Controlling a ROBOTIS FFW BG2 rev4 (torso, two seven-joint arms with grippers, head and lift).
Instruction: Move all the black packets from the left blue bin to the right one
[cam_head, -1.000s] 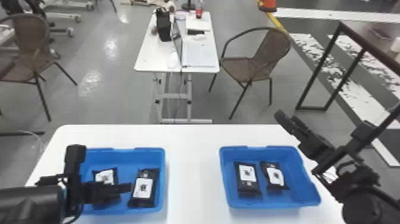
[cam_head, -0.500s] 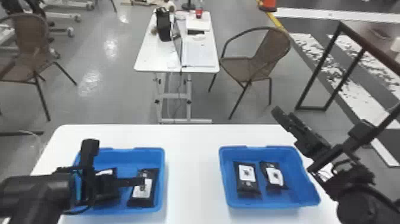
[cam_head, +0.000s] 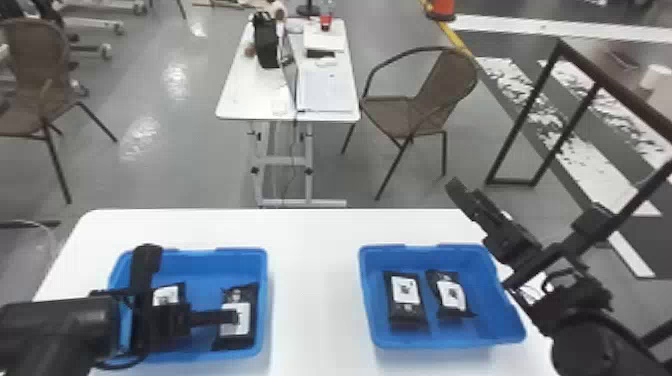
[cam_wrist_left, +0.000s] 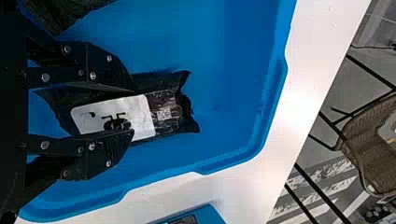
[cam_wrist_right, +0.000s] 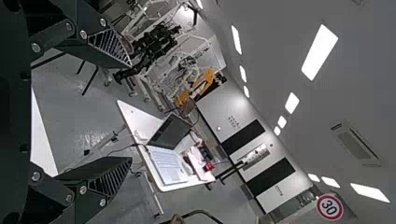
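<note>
"Which sign can be read?"

"In the right wrist view, a round, red-rimmed sign (cam_wrist_right: 330, 206) says 30."

"And the black packet (cam_wrist_left: 159, 79)?"

"In the left wrist view, its white label (cam_wrist_left: 142, 112) bears a dark drawing; a small square code (cam_wrist_left: 164, 114) is printed beside the label."
</note>
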